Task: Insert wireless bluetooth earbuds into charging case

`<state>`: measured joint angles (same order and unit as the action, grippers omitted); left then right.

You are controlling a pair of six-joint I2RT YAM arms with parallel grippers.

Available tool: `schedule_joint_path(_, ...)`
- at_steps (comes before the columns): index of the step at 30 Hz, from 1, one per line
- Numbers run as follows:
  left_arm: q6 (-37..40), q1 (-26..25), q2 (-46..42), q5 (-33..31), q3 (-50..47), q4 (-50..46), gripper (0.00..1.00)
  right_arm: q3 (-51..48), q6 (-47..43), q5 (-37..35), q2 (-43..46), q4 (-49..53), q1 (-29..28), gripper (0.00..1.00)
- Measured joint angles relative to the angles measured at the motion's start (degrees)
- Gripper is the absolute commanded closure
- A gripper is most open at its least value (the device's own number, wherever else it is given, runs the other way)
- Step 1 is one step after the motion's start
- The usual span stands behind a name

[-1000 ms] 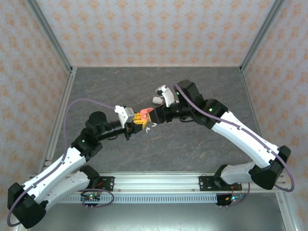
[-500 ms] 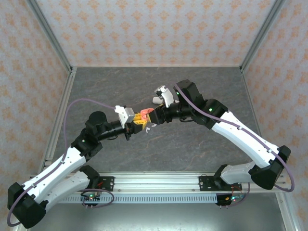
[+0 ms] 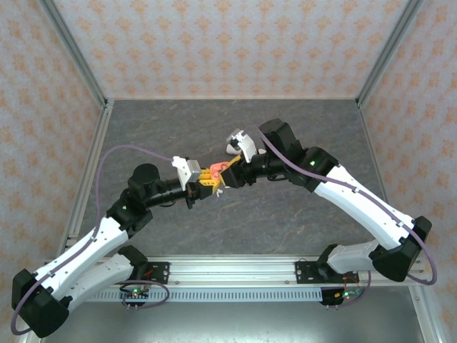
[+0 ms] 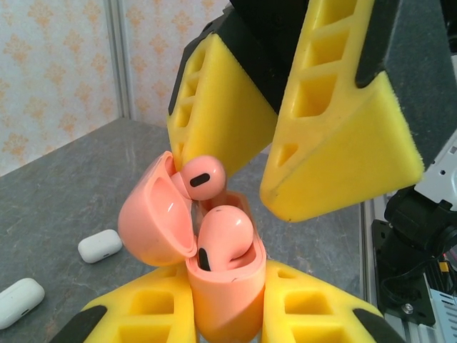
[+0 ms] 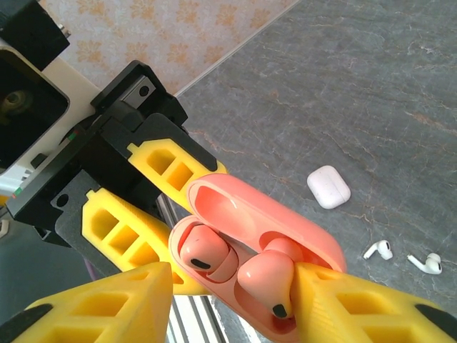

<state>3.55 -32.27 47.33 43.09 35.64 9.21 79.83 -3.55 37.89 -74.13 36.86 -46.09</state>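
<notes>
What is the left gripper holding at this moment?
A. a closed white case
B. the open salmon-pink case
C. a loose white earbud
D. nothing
B: in the left wrist view the left gripper clamps the open pink case, with one pink earbud seated inside.

Bright, even, diffuse light fills all three views, seemingly from overhead. In the top view the grey surface (image 3: 285, 214) carries only faint, soft-edged shadows under the right arm (image 3: 357, 200), and detail stays sharp out to the corners. In the wrist views the pink case (image 4: 153, 221) shows a soft white sheen inside its lid, with no harsh glare. The yellow foam (image 4: 143, 314) nearest each lens, at 6 o'clock, is slightly soft. In the left wrist view the wall (image 4: 50, 71) at 10 o'clock is a little blurred.
</notes>
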Motion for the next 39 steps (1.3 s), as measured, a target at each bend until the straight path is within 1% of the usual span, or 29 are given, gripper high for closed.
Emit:
schedule_joint_path(7,0.0,0.0,0.2,0.02,0.07,-0.83,1.0,0.0,-1.27,-1.97,0.09,0.52,0.02,0.45)
schedule_joint_path(11,0.02,0.0,0.2,0.02,0.07,-0.92,1.0,0.0,-1.07,-3.89,1.11,0.7,0.42,0.36)
schedule_joint_path(13,0.04,0.0,0.2,-0.04,0.09,-0.9,1.0,0.0,-0.39,-5.05,2.05,0.68,0.83,0.34)
schedule_joint_path(18,0.57,-0.24,0.17,-2.25,0.09,-0.39,1.0,0.02,3.1,-9.18,4.33,0.85,0.92,0.34)
schedule_joint_path(22,1.14,-1.16,-0.28,-6.03,0.04,0.85,1.0,0.22,7.72,-13.84,5.01,1.62,0.92,0.4)
schedule_joint_path(27,2.6,-1.55,-1.22,-10.64,-0.07,3.28,1.0,0.46,13.77,-18.08,6.08,3.06,0.92,0.43)
schedule_joint_path(30,3.72,-1.55,-1.01,-11.91,-0.04,4.42,1.0,1.29,15.65,-18.4,6.16,3.21,0.92,0.41)
schedule_joint_path(35,4.59,-1.88,1.01,-12.07,0.2,5.53,1.0,2.58,16.68,-18.14,4.83,2.95,0.92,0.37)
schedule_joint_path(39,5.35,-2.29,1.77,-12.07,0.42,5.57,1.0,2.75,17.05,-17.68,3.78,2.19,0.92,0.42)
